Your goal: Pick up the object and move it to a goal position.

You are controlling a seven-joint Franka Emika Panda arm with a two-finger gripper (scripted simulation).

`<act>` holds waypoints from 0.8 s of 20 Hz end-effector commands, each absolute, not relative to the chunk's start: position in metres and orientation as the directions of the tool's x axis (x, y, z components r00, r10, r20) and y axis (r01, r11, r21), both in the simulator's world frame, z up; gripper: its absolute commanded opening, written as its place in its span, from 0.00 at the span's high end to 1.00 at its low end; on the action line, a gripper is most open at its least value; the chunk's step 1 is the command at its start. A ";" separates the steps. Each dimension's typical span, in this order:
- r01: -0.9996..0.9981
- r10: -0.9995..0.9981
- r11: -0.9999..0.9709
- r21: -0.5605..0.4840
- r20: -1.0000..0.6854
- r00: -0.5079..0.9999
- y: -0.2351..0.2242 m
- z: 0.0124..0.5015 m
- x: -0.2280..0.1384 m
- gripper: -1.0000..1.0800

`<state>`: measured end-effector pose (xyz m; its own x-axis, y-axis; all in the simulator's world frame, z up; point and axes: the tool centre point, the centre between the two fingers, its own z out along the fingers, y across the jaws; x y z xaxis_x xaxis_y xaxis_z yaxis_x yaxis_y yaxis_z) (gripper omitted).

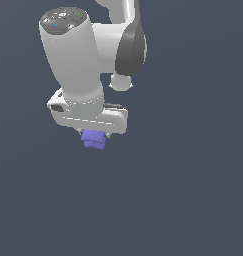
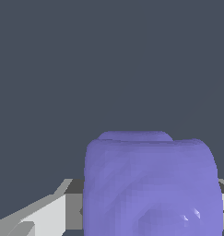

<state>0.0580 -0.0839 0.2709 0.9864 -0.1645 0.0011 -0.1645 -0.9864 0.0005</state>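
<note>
The white Panda arm (image 1: 75, 55) hangs over a plain slate-grey surface (image 1: 183, 190), its wrist pointed downward, with a dark grey joint cover showing behind it toward the exterior view's right. At the bottom of the arm sits the broad white gripper (image 1: 94, 136), and tucked right under it is the object (image 1: 94, 139), a small periwinkle-purple blocky lump, clearly narrower than the gripper body above it. Only its lower part pokes out below the white housing; the fingers themselves are mostly hidden behind that housing in the exterior view.

From the wrist view the object (image 2: 150, 184) fills much of the picture, a rounded, slightly lumpy purple block with a smaller raised hump behind its far edge. A pale grey finger (image 2: 42, 214) reaches in from one side and meets the block's flank, and a sliver of another shows at the opposite edge, so the fingers look clenched on the object. I cannot tell from either view whether the block rests on the surface or hangs clear of it.
</note>
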 end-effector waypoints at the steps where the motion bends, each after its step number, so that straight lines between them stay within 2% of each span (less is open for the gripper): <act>1: -0.164 -0.164 -0.986 0.001 0.000 0.986 -0.083 0.283 0.067 1.00; 16: -0.164 -0.164 -0.986 0.000 0.000 0.986 -0.082 0.315 0.093 1.00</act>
<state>0.0915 -0.0818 0.3136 0.9864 -0.1643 0.0002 -0.1643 -0.9864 0.0001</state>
